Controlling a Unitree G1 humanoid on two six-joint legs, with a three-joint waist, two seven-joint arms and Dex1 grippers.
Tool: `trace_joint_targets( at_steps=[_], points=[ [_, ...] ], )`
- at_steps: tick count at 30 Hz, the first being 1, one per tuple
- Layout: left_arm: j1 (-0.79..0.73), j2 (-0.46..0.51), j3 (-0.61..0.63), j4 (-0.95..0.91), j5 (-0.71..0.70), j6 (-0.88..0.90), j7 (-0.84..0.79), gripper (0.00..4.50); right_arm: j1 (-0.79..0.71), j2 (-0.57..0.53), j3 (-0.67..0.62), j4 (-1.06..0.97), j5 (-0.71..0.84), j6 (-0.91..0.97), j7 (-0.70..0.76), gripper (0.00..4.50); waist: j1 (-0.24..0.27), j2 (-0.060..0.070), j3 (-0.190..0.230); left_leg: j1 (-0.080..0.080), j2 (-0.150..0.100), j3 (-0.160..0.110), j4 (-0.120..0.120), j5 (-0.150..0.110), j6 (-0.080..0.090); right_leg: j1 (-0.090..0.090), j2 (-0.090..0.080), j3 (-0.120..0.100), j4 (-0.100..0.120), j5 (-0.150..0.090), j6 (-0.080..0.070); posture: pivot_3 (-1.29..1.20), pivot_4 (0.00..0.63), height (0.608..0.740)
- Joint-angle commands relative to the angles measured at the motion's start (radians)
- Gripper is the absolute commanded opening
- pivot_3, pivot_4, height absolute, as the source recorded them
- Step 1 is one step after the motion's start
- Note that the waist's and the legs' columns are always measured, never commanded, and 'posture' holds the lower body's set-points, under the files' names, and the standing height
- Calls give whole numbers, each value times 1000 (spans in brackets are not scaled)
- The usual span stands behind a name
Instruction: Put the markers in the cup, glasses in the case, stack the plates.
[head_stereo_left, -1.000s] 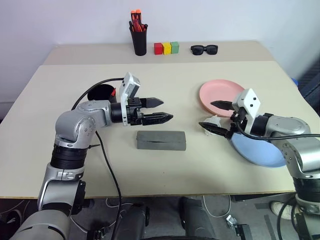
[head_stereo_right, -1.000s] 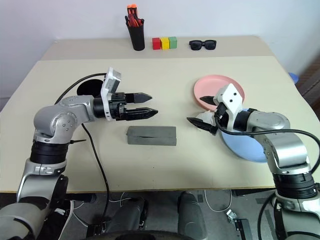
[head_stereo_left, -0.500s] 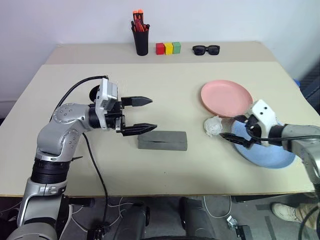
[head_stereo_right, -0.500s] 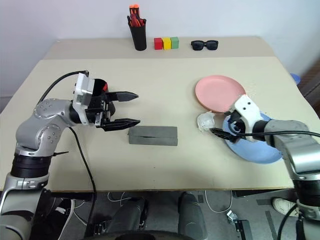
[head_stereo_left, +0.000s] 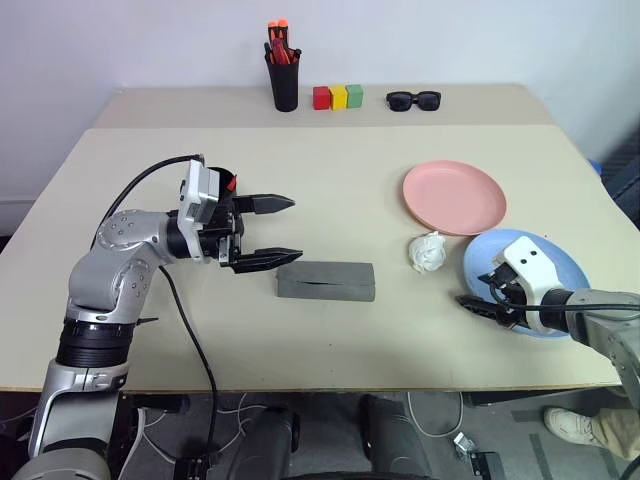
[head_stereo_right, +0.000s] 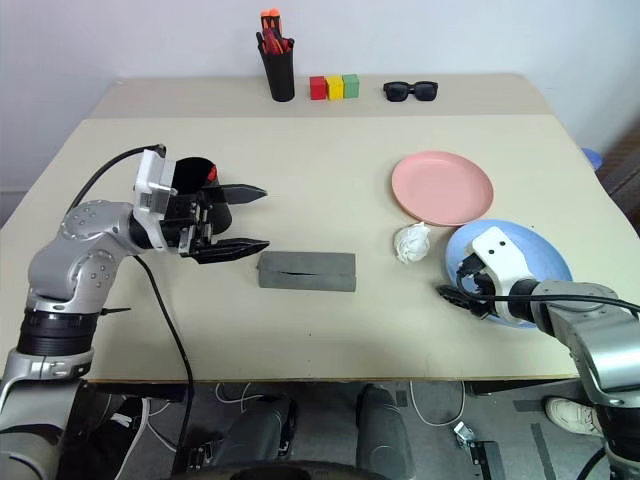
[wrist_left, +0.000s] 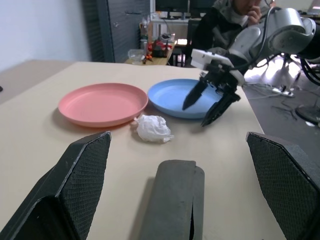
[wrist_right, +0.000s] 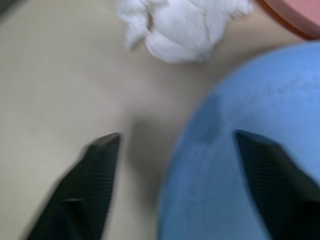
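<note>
Nearest to the robot, the right gripper (head_stereo_right: 468, 290) is low at the near left edge of the round light blue plastic plate (head_stereo_right: 535, 255); its two black fingers stand apart, one over the plate rim and one over the beige table (head_stereo_right: 330, 170), and hold nothing. A crumpled white paper ball (head_stereo_right: 410, 242) lies just beside this plate and near the round salmon pink plastic plate (head_stereo_right: 442, 187), which lies farther back. The grey rectangular hard glasses case (head_stereo_right: 306, 271) lies closed in the middle. The left gripper (head_stereo_right: 240, 218) points level over the table just left of the case, fingers wide apart and empty. Behind it stands the wide black tapered plastic cup (head_stereo_right: 192, 172) with a small red marker tip (head_stereo_right: 210, 174).
</note>
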Motion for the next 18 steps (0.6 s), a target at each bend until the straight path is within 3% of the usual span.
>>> trace_joint_targets(
  at_steps=[1, 3, 4, 7, 12, 16, 18],
  points=[
    [-26, -2, 3, 5, 3, -31, -11, 4500, 31, -26, 40, 3, -77, -48, -32, 1167, 0, -1, -1, 1, 0, 0, 0, 0, 0, 1, 0, 0, 0, 0, 0, 0, 150, 740],
    [-27, 0, 2, 8, 3, -34, -14, 4500, 40, -42, 46, 6, -96, -63, -30, 139, -4, -2, -1, 3, 0, 0, 0, 0, 0, 3, 0, 0, -1, 0, 0, 0, 150, 740],
    [-27, 1, 4, 9, 1, -33, -15, 4500, 34, -49, 35, 9, -96, -60, -26, 58, -7, -4, -2, 4, 0, 0, 0, 0, 0, 5, 0, 0, -2, 0, 0, 0, 150, 740],
    [-27, 2, 3, 12, 2, -36, -16, 4500, 21, -77, 10, 22, -101, -58, -9, 58, -8, -4, -2, 13, 1, 0, -1, -1, 1, 14, 0, 0, -3, -1, 1, 0, 150, 740],
    [-29, -5, 4, 11, -2, -37, -5, 4500, -37, -164, -14, 103, -143, -86, 8, 58, -3, -4, -2, 14, 0, 0, -1, -1, 2, 15, 0, 0, -4, -2, 2, 0, 150, 740],
    [-28, -8, 8, 15, -5, -41, 5, 4500, -192, -191, -28, 185, -152, -119, 8, 58, -10, -2, -1, 14, 0, 0, -2, -1, 2, 15, 0, 0, -5, -2, 2, 0, 150, 740],
    [-32, -14, 11, 14, -6, -44, 16, 4500, -358, -143, 12, 276, -168, -214, -13, 58, -24, -1, 0, 14, 1, 0, -2, -1, 2, 15, 0, 0, -5, -2, 2, 0, 150, 740]
  ],
)
